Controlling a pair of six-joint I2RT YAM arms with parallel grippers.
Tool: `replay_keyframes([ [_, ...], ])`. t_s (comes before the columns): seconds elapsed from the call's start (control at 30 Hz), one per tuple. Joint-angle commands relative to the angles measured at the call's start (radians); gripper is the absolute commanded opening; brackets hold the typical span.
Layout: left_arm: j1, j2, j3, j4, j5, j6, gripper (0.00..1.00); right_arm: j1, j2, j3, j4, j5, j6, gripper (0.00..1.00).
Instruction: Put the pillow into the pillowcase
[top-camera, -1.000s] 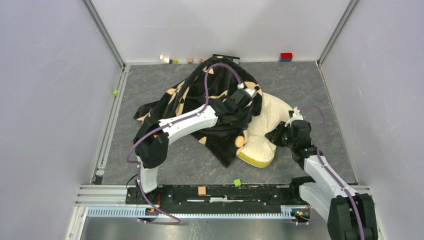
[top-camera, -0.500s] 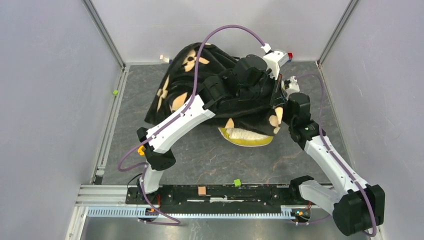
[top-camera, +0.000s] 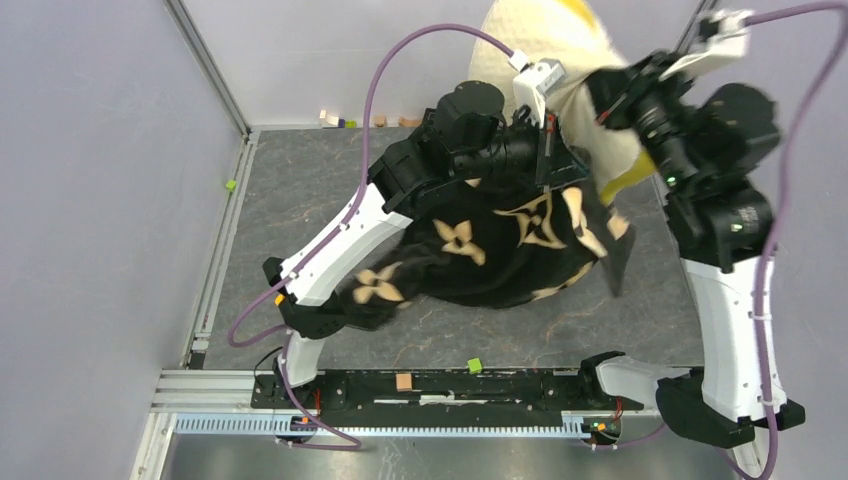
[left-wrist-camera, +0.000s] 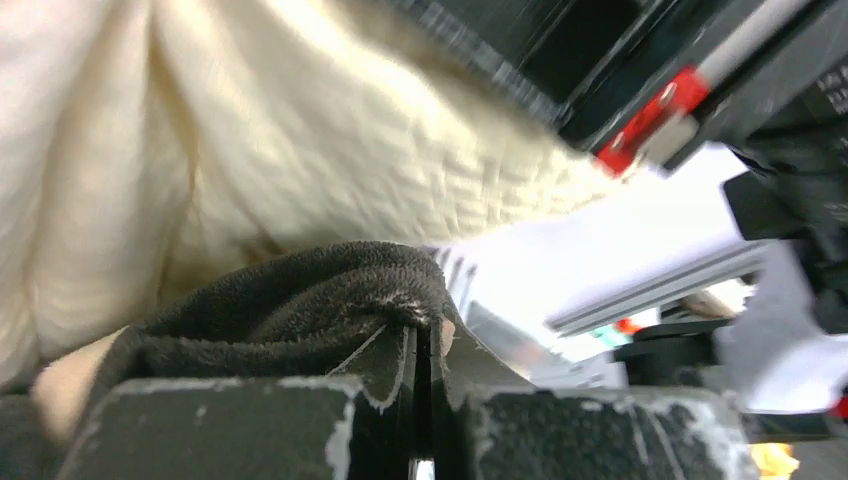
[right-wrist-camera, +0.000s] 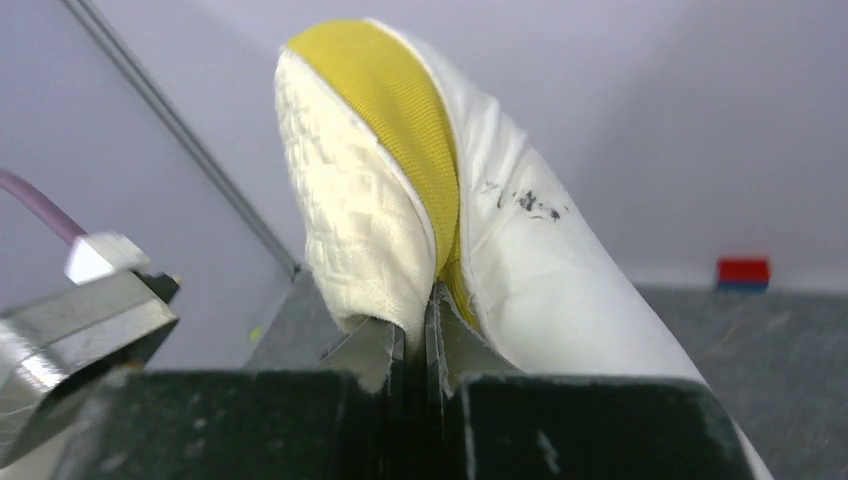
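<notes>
Grey worktop (top-camera: 300, 200), pillow and case held aloft.
Our left hand (left-wrist-camera: 424, 345) pinches the pillowcase (top-camera: 480, 250), our right hand (right-wrist-camera: 415, 335) clamps the pillow (right-wrist-camera: 380, 200). We judge insertion barely begun.

The pillow (top-camera: 535, 45) hangs high over the far right corner of the bench (top-camera: 300, 190), its edge pinched in the right gripper (right-wrist-camera: 418, 320). Just left of it, the left gripper (left-wrist-camera: 420, 350) pinches a fold of the pillowcase (top-camera: 480, 250) (pressed against the pillow), which drapes down in front, over the middle. Small blocks (top-camera: 335, 120) sit along the far edge.
</notes>
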Motion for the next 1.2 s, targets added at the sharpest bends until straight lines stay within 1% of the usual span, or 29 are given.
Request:
replay_keyframes([
  [0.0, 0.013, 0.027, 0.149, 0.31, 0.17, -0.175, 0.03, -0.007, 0.057, 0.319, 0.079, 0.069, -0.074, 0.0],
  [0.07, 0.024, 0.03, 0.135, 0.374, 0.167, -0.205, 0.03, -0.008, 0.048, 0.319, 0.128, 0.027, -0.091, 0.0],
  [0.13, 0.034, 0.019, 0.095, 0.376, 0.134, -0.214, 0.03, -0.008, 0.036, 0.285, 0.167, -0.047, -0.098, 0.0],
  [0.17, 0.042, 0.008, 0.064, 0.371, 0.128, -0.224, 0.03, -0.008, 0.042, 0.277, 0.156, -0.076, -0.093, 0.0],
  [0.2, 0.05, -0.01, 0.012, 0.36, 0.107, -0.236, 0.02, -0.007, 0.045, 0.247, 0.153, -0.113, -0.081, 0.0],
  [0.23, 0.062, -0.032, -0.055, 0.35, 0.082, -0.247, 0.03, -0.006, 0.042, 0.181, 0.168, -0.157, -0.066, 0.0],
  [0.27, 0.081, -0.065, -0.126, 0.362, 0.071, -0.275, 0.02, -0.001, 0.026, 0.11, 0.196, -0.189, -0.051, 0.0],
  [0.3, 0.102, -0.099, -0.225, 0.385, 0.065, -0.308, 0.02, 0.031, -0.002, 0.011, 0.23, -0.188, -0.041, 0.01],
  [0.33, 0.129, -0.148, -0.315, 0.416, 0.059, -0.347, 0.02, 0.083, -0.023, -0.07, 0.266, -0.161, -0.041, 0.0],
  [0.4, 0.179, -0.259, -0.553, 0.478, 0.026, -0.395, 0.02, 0.209, -0.042, -0.186, 0.285, -0.085, -0.061, 0.0],
  [0.53, 0.307, -0.537, -0.999, 0.573, -0.059, -0.482, 0.02, 0.485, 0.008, -0.302, 0.322, 0.043, -0.087, 0.0],
  [0.6, 0.373, -0.669, -1.175, 0.557, -0.115, -0.5, 0.02, 0.626, 0.066, -0.316, 0.336, 0.107, -0.106, 0.0],
  [0.67, 0.446, -0.798, -1.319, 0.505, -0.176, -0.504, 0.02, 0.73, 0.129, -0.326, 0.374, 0.112, -0.103, 0.0],
  [0.73, 0.512, -0.922, -1.449, 0.451, -0.257, -0.505, 0.02, 0.795, 0.214, -0.301, 0.407, 0.082, -0.096, 0.0],
  [0.8, 0.571, -1.015, -1.528, 0.375, -0.33, -0.501, 0.02, 0.835, 0.297, -0.237, 0.406, 0.03, -0.09, 0.0],
  [0.9, 0.645, -1.113, -1.603, 0.295, -0.412, -0.488, 0.02, 0.865, 0.418, -0.088, 0.377, -0.088, -0.085, 0.0],
  [1.0, 0.687, -1.157, -1.633, 0.224, -0.516, -0.45, 0.02, 0.883, 0.507, 0.064, 0.349, -0.153, -0.075, 0.0],
  [1.07, 0.72, -1.16, -1.653, 0.201, -0.559, -0.434, 0.02, 0.889, 0.546, 0.124, 0.366, -0.204, -0.053, 0.01],
  [1.13, 0.769, -1.151, -1.683, 0.211, -0.549, -0.424, 0.02, 0.896, 0.569, 0.164, 0.377, -0.212, -0.042, 0.0],
  [1.17, 0.797, -1.145, -1.701, 0.228, -0.524, -0.426, 0.02, 0.901, 0.567, 0.175, 0.376, -0.188, -0.043, 0.0],
])
